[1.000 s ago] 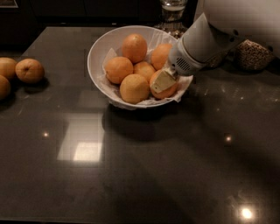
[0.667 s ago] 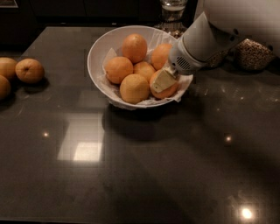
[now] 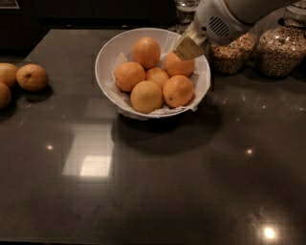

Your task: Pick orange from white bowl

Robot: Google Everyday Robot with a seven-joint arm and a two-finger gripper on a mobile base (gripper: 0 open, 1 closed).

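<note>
The white bowl (image 3: 107, 57), lined with crumpled white paper, stands at the back middle of the dark counter. Several bright oranges lie in it. The front-right orange (image 3: 178, 90) lies uncovered in the bowl. My gripper (image 3: 189, 47) hangs from the white arm (image 3: 224, 19) over the bowl's back right rim, just above another orange (image 3: 179, 65). I see no orange in the gripper.
Three duller brownish-orange fruits (image 3: 31, 77) lie at the counter's left edge. Glass jars of grains (image 3: 282, 50) stand at the back right, behind the arm. Another glass jar (image 3: 185, 9) stands behind the bowl.
My gripper has risen from the front-right orange and moved up and back to the bowl's back right rim. That orange stays in the bowl.
</note>
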